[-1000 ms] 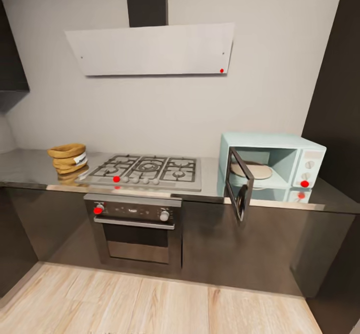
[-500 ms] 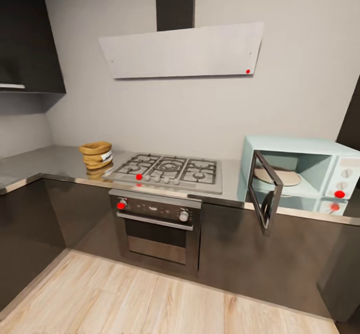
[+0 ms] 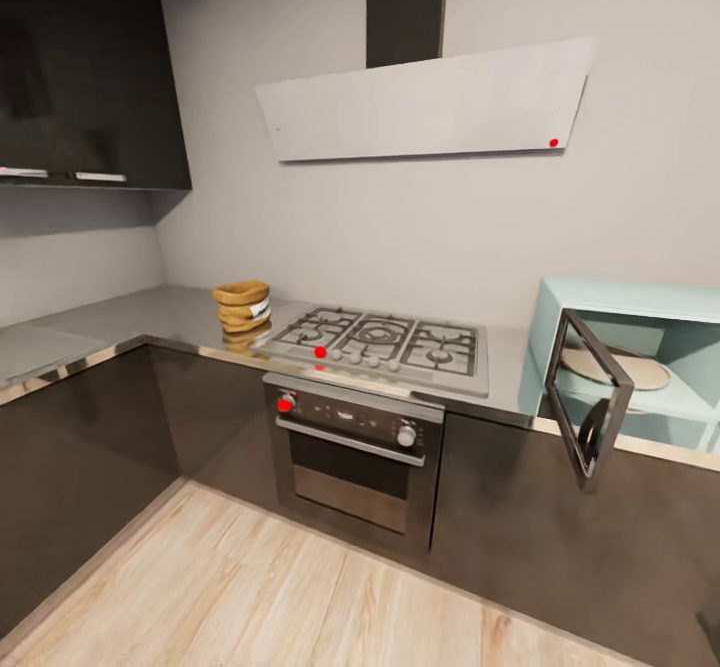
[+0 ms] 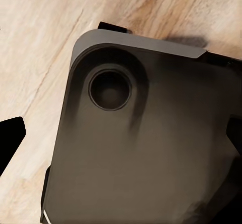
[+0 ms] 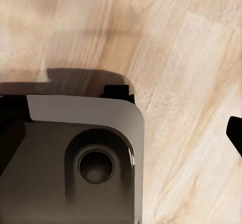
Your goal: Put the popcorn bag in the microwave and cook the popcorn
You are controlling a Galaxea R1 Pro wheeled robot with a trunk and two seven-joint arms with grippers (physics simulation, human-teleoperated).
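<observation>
The tan popcorn bag stands upright on the glossy grey countertop, just left of the gas hob. At the right edge of the head view sits the mint-blue microwave, its dark glass door swung open and a round plate inside. Both arms hang low, far from the bag. My left gripper looks down at my own dark base and the wooden floor, its black fingertips spread to the picture's edges with nothing between them. My right gripper is open and empty over the base too.
A grey gas hob lies between bag and microwave, above a built-in oven. A white hood hangs overhead. Dark cabinets run along the left, forming a corner. Light wooden floor spreads in front.
The head view has swung to the left, so hob, bag and microwave sit further right in the picture and the left cabinets have come in. None of the things themselves moved.
</observation>
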